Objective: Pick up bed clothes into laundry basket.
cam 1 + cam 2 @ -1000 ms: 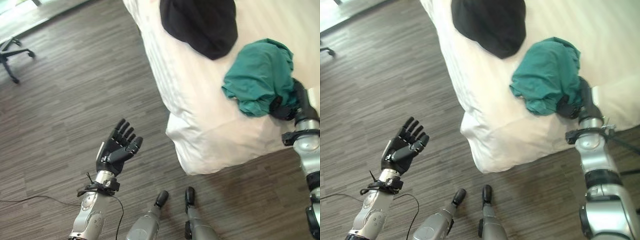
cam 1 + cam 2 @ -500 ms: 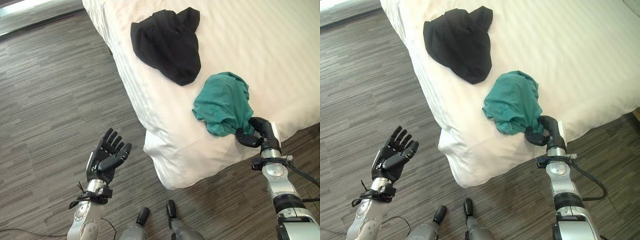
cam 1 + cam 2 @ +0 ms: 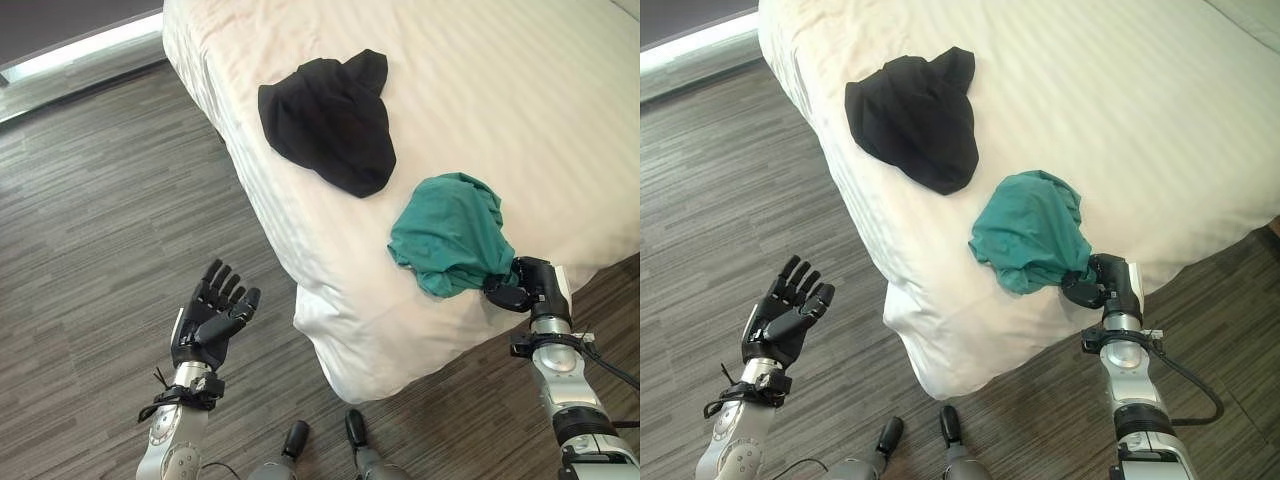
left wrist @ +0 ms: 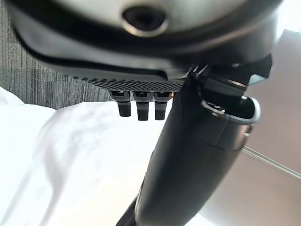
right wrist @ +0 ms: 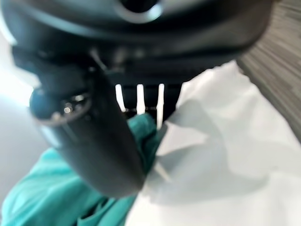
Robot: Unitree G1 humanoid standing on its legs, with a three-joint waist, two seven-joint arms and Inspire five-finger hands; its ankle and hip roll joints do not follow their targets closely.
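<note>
L hand (image 3: 210, 320) nearest, raised over wood floor (image 3: 90, 230) left of the bed, palm up, fingers straight and spread, holding nothing, well apart from all clothes. R hand (image 3: 520, 288) at near right edge of white bed (image 3: 520, 110), fingers curled onto lower edge of teal garment (image 3: 450, 235); R wrist view confirms fingers closed w/ teal cloth between fingers and thumb. Teal garment bunched in a heap, resting on mattress near its near corner, short of the edge. Further back and left, black garment (image 3: 325, 120) lies flat on bed, apart from teal one, untouched.
</note>
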